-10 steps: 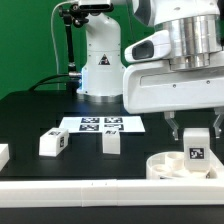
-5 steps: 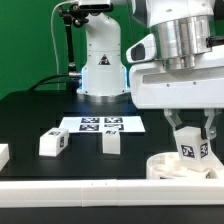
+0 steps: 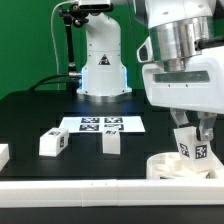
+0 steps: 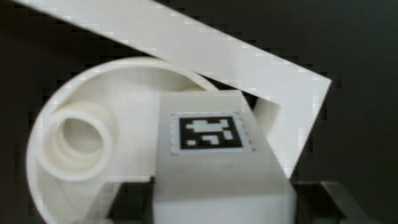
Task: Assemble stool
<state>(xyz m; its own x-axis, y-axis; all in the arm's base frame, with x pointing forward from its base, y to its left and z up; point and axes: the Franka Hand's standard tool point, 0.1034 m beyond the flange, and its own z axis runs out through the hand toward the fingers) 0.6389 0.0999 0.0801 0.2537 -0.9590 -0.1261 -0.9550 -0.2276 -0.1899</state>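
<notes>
The gripper [image 3: 193, 140] is holding one white stool leg [image 3: 194, 152] in a narrow grip, its jaws pressing on the block's two opposite sides. It is hanging at the exterior view's right, directly over the round white seat [image 3: 170, 167]. The held leg is tilting slightly rather than standing upright, with its black-and-white tag facing the camera. Its lower end is sitting down among the raised parts of the seat, though whether it is actually touching the seat cannot be told. In the wrist view the same leg [image 4: 214, 165] is filling the middle of the picture, tag up, with the gripper [image 4: 222, 208] closing on it from both sides. The seat [image 4: 80, 95] is lying just behind it, showing a round socket [image 4: 79, 137] in its face, and the white border rail [image 4: 249, 50] is running diagonally past. The seat is resting on the black table [image 3: 30, 115] close against that border rail [image 3: 90, 186]. Two loose legs are lying well apart from the seat, toward the exterior view's left. One leg [image 3: 52, 143] is sitting farther left and the other leg [image 3: 111, 143] is just in front of the marker board [image 3: 100, 124]. A further white block [image 3: 3, 153] is showing at the left edge, too cropped to identify. The robot base [image 3: 100, 65] is standing behind the board.
</notes>
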